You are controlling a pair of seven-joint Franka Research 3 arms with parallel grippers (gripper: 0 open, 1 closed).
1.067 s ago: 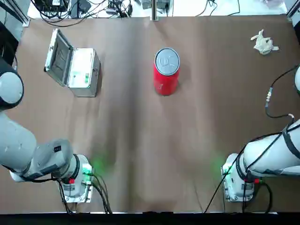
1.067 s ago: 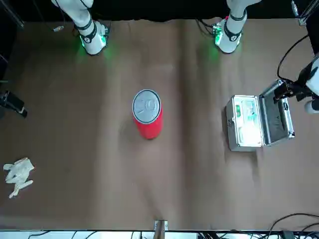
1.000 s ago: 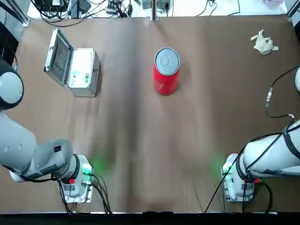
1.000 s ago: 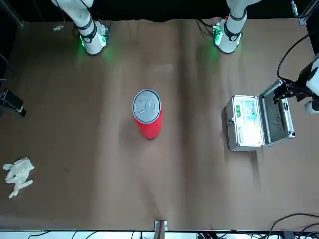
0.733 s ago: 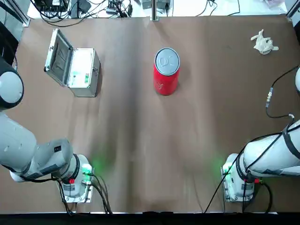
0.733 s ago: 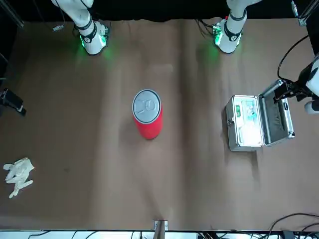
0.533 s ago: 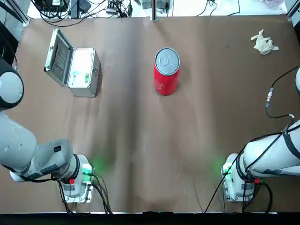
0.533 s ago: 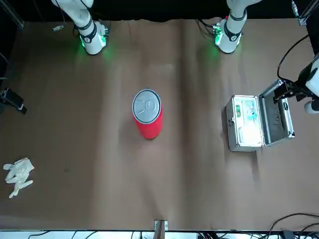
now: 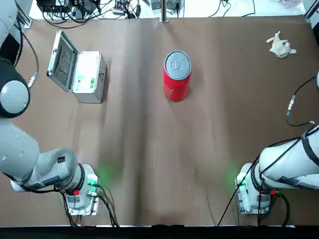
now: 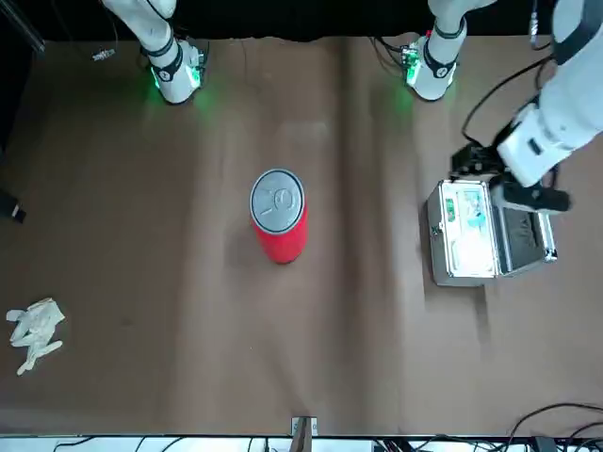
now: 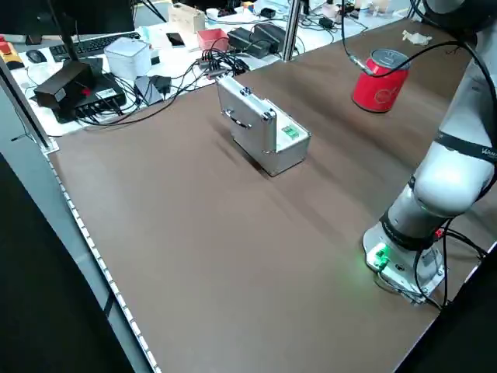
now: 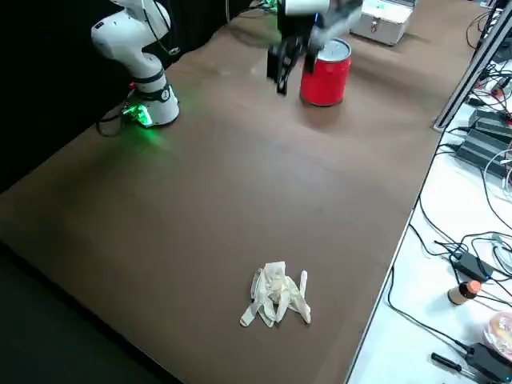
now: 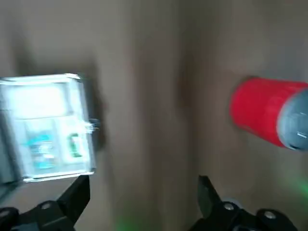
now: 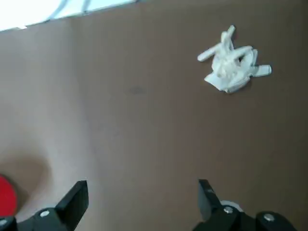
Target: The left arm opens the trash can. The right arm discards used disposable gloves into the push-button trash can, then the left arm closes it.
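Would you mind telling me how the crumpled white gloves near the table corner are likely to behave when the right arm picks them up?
The gloves lie in a loose crumpled wad with thin fingers sticking out, so they will probably be floppy and sag from the right tool. They look thin, so likely very light. Because the wad seems loose, a pinch may catch only part of it, leaving the rest trailing.

Trash can [image 9: 177, 74]: upright on the desk [image 9: 159, 149], near the middle of its far half, lid on top.
Metal case [image 9: 79, 74]: far left part of the desk, well left of the trash can, its lid standing open on the left side.
Gloves [image 9: 280, 45]: far right corner of the desk, well right of the trash can.
Left pincer [image 13: 144, 192]: raised over the left side, above the case, fingers spread.
Right pincer [image 14: 143, 195]: raised over the right side, nearer than the gloves, fingers spread.
Arm bases [image 9: 79, 191]: near edge, one left, one right.
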